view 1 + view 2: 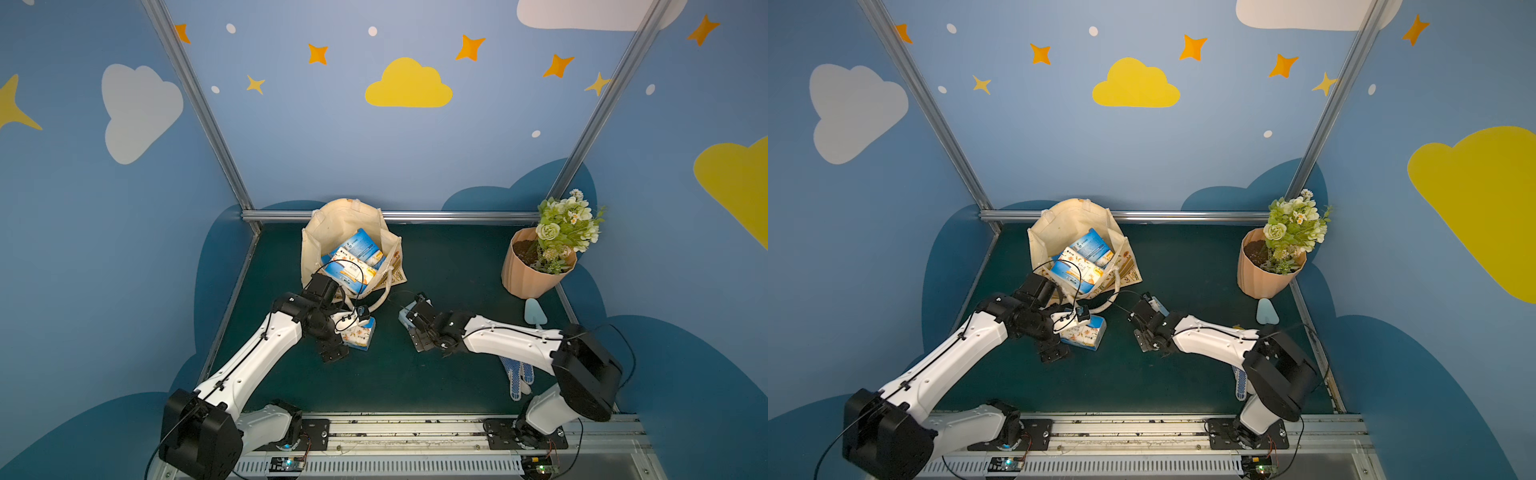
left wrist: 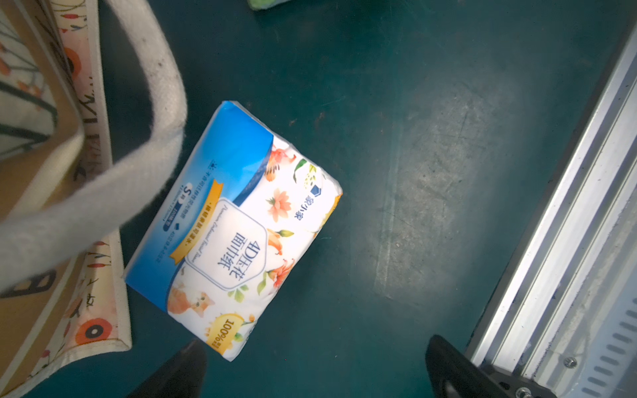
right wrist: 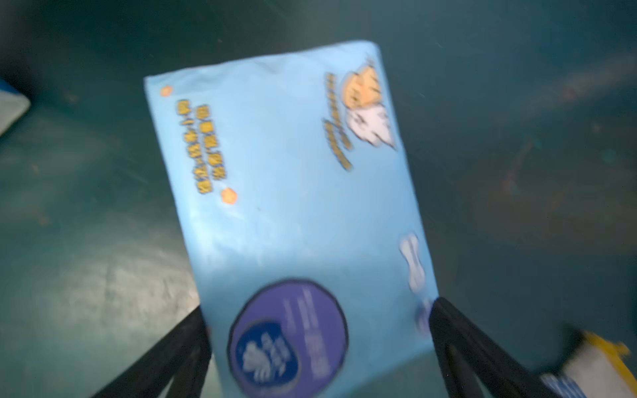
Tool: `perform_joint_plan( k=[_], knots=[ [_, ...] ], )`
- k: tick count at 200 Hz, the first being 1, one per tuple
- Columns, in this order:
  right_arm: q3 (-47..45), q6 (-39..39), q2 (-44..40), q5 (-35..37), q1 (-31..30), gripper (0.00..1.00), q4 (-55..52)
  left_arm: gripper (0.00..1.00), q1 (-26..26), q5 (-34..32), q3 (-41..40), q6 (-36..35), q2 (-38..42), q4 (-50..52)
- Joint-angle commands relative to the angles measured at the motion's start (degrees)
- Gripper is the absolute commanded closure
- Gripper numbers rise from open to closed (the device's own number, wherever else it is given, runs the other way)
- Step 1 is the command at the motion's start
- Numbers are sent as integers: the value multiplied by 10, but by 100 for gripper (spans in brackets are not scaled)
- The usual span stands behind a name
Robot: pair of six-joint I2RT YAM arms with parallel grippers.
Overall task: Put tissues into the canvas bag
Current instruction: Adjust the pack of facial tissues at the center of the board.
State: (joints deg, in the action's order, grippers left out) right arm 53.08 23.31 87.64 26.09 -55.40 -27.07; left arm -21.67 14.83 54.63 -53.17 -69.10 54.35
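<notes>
My right jaws are at the pale blue pack point(image 3: 293, 206), a soft, smooth plastic brick with a purple circle at its near end and yellow lettering, all blurred in the right wrist view. The jaws are spread wide and straddle that near end, with one slim black finger point(image 3: 458, 344) at each long edge. I cannot tell whether they press into the film.

The floral pack point(image 2: 234, 234) lies flat on the dark green worktop point(image 1: 436, 270). It is glossy, with a blue band along one side and a white face printed with orange flowers and a ginger kitten. My left jaws hang over it, also spread wide, with nothing but scuffed worktop between the fingers point(image 2: 172, 375). One fingertip is just beside the pack's corner.

A thick, woven cream handle point(image 2: 155, 103) curves past just beside the pack's blue side. It belongs to the canvas bag point(image 1: 332, 224), which stands slumped and open-mouthed toward the back of the worktop. Several blue and white packs point(image 1: 353, 259) are piled inside it, and its outer side shows a floral print and a tan stripe.

At the far right corner stands a ribbed peach pot point(image 1: 536, 274) of green and white flowers. A pale blue trowel point(image 1: 535, 318) lies just in front of it, and a blue-dotted white glove point(image 1: 517, 376) is partly hidden under my right arm
</notes>
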Motion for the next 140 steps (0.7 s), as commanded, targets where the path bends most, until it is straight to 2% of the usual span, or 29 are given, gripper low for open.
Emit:
perform_joint_plan(
  k=[1, 27, 49, 86, 121, 140],
  knots=[
    [-19, 0, -75, -39, 5, 3, -2, 0, -4, 2, 7, -19, -11, -1],
    [-22, 7, -149, -82, 14, 3, 25, 0, -11, 10, 25, -30, -26, -3],
    [-23, 12, -175, -123, 30, 3, 61, 0, -20, 21, 24, -43, -29, -11],
    [25, -10, -121, -134, 52, 3, 30, 0, -44, 12, 18, -10, -7, 6],
    [52, -54, -68, -176, 99, 3, 34, 0, -57, 36, 16, 25, 48, 41],
    [56, -67, -58, -220, 138, 3, 47, 0, -66, 43, 36, 73, 61, 50]
  ],
)
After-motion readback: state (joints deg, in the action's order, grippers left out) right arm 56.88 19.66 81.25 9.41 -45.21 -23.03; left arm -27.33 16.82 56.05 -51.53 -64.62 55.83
